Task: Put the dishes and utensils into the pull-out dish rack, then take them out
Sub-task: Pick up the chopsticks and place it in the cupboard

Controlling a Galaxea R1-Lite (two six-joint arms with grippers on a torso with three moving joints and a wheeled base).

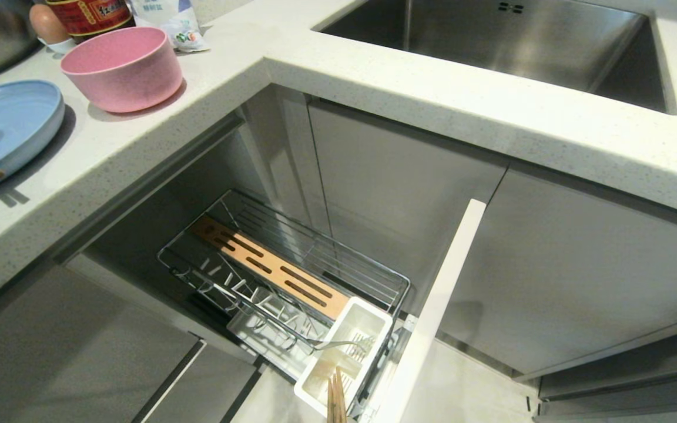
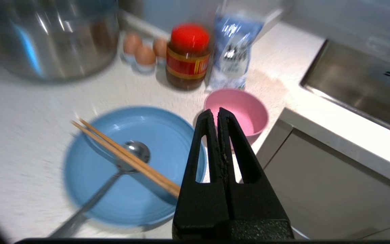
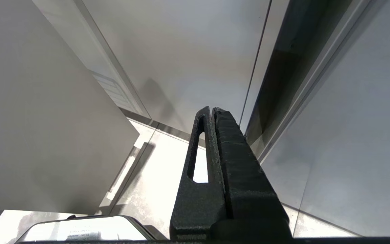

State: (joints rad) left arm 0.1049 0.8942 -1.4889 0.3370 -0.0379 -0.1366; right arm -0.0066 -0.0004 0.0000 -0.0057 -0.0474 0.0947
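Countertop (image 1: 374,76): a speckled white L-shaped worktop wraps around the corner of a kitchen, grey cabinet fronts below it.
Sink (image 1: 491,41): a steel basin sunk into the worktop on the robot's right.
Pull-out dish rack (image 1: 291,276): drawn out of the corner cabinet below the counter, its white front panel (image 1: 438,305) standing edge-on; a slotted wooden strip (image 1: 268,267) runs along the chrome wire basket, wire prongs beside it.
Steel pot (image 2: 46,37): at the back of the counter on the left, blurred in the left wrist view.
Plate (image 2: 130,166): light blue and round, on the counter at the far left, just beside the bowl.
Bowl (image 1: 122,67): pink and round, upright on the counter near its inner corner, in front of the jar and the bag.
Cutlery caddy (image 1: 347,352): white plastic, at the front end of the rack; a fork (image 1: 338,343) lies across its top and a pair of chopsticks (image 1: 336,399) stands in its near compartment.
Jar (image 2: 188,56): red-lidded, dark contents, between the eggs (image 2: 144,54) and a blue-and-white bag (image 2: 232,51).
Left gripper (image 2: 215,113): above the counter edge, fingers pressed together and holding nothing, tips seen over the pink bowl.
Right gripper (image 3: 212,110): low by the cabinet fronts and the floor, fingers pressed together, empty.
Second chopsticks (image 2: 124,156): a wooden pair laid across the plate, over the spoon.
Spoon (image 2: 127,159): silver, bowl resting in the plate, handle running out over the rim.
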